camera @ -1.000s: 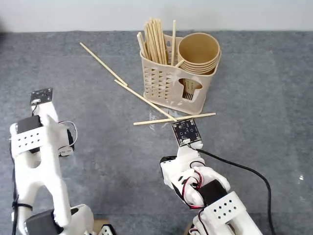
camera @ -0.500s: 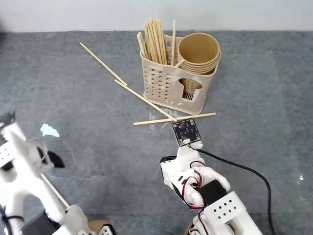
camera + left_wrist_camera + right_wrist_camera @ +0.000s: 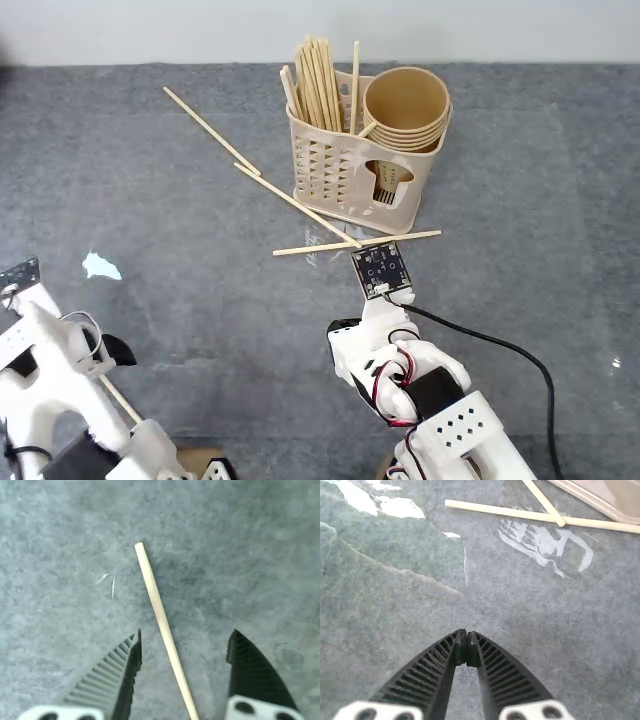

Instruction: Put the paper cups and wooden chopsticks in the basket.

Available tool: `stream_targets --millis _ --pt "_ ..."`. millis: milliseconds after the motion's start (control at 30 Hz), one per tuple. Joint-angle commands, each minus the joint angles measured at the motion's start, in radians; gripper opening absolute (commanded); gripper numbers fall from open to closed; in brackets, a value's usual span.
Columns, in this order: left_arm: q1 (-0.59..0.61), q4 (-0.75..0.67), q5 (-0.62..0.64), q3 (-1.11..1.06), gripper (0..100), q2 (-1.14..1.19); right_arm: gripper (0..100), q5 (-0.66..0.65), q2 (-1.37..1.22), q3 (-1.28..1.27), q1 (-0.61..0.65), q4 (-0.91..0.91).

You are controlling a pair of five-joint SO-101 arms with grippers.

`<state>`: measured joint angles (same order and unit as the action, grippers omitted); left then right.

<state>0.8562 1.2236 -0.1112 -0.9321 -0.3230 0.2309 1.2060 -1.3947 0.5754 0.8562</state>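
Between the wide-open jaws of the left gripper [image 3: 186, 635], touching neither, a thin pale wooden chopstick [image 3: 156, 600] lies on the grey mat [image 3: 250, 555]. Light, stiff and smooth, it likely rolls, so pinch across its shaft. The right gripper [image 3: 466, 647] is closed and empty.

I see a grey, felt-like worktop [image 3: 560, 200] running up to a pale wall [image 3: 150, 30] along its far edge, under soft, even light. A small pale scrap [image 3: 100, 266] lies on it towards one side, and glossy whitish smears [image 3: 540, 540] mark it nearer the middle.
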Motion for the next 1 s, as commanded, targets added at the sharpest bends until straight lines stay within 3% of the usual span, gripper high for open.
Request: stream_targets --millis 0,333,467,667,833,967 --pt "0.002 -0.014 -0.011 -0.001 27 0.011 0.9 0.012 0.022 0.005 -0.007 -0.008" --pt "0.037 -0.011 0.029 0.262 26 0.422 0.9 0.012 0.022 0.003 -0.007 -0.008" --pt "0.041 -0.051 0.023 0.325 19 0.529 0.9 0.012 0.022 0.003 -0.007 -0.008" --pt "0.026 -0.138 0.025 0.331 1 0.597 0.9 0.012 0.022 0.003 -0.007 -0.01" --pt "-0.017 -0.137 0.032 0.348 1 0.597 0.9 0.012 0.022 0.003 -0.007 -0.012" --pt "-0.052 -0.063 0.123 0.452 1 0.598 0.9 0.012 0.022 0.003 -0.007 -0.01"
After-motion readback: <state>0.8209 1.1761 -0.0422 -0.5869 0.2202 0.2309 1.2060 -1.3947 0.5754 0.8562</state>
